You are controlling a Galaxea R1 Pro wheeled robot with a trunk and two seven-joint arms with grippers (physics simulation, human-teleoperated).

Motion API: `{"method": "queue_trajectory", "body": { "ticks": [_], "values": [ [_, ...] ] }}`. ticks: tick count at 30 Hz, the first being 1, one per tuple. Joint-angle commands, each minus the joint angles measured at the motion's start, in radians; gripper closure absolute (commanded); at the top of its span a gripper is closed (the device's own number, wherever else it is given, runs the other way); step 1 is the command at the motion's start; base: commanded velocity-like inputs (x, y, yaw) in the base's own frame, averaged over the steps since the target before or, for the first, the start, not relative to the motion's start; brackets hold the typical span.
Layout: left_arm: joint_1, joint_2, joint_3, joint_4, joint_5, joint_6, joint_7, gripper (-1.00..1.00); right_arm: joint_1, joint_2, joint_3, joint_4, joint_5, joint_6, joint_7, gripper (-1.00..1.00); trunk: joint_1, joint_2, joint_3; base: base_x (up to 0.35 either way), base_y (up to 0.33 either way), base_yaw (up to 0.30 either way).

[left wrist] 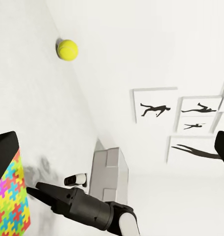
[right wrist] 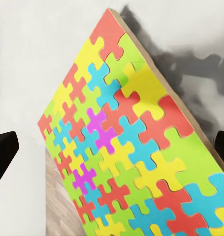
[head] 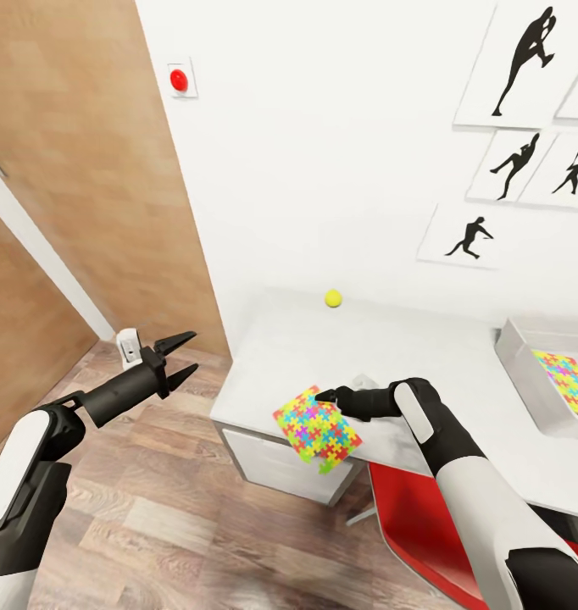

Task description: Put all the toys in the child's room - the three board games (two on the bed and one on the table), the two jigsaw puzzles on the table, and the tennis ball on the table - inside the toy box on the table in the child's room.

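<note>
Starting at head-view left: wooden door (head: 77,169), its lower part hidden behind the left arm. Left gripper (head: 180,356) hangs over the wood-plank floor (head: 196,525) beside the desk's end, fingers parted, nothing between them. A small white object (head: 128,343) sits low behind it; too small to identify. Red wall button (head: 179,80) above.

Desk (head: 391,347), light grey, runs rightward; its far end is cut off by the frame. Tennis ball (head: 333,297) lies at the back edge near the wall, well apart from both grippers. One jigsaw puzzle (head: 317,428) lies at the front left corner, overhanging the edge above a grey drawer (head: 272,462). Right gripper (head: 333,395) is at the puzzle's rear edge. Wrist view shows its dark fingertips wide at either side of the puzzle, so open; whether it touches the box I cannot tell.

Red chair (head: 425,525) partly hidden under the right arm. Toy box (head: 526,360) at far right, cropped, holds a second jigsaw puzzle (head: 569,381), only partly in view. Black silhouette pictures (head: 492,169) on the wall, some cut off.
</note>
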Motion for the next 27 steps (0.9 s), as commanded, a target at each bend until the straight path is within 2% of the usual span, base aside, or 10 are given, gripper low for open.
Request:
{"method": "queue_trajectory", "body": {
  "ticks": [1,9,18,27],
  "values": [
    [-0.001,0.000,0.001,-0.001,0.010,0.003,0.010,-1.00,-0.001,-0.001,0.002,0.000,0.010,0.002,0.010,-1.00,0.001,-0.002,-0.002,-0.001,0.000,0.036],
    [-0.001,0.000,0.001,-0.001,0.010,0.003,0.010,-1.00,-0.001,-0.001,0.002,0.000,0.010,0.002,0.010,-1.00,0.001,-0.002,-0.001,0.000,0.000,0.023],
    [-0.001,0.000,0.001,-0.001,0.010,0.003,0.010,-1.00,0.000,-0.001,0.002,0.000,0.010,0.001,0.010,-1.00,0.001,-0.002,0.003,0.000,0.000,0.175],
    [-0.001,0.000,0.001,-0.001,0.010,0.003,0.010,-1.00,0.001,-0.001,0.002,0.000,0.010,0.000,0.012,-1.00,0.001,-0.002,0.004,0.000,0.000,0.020]
  ]
}}
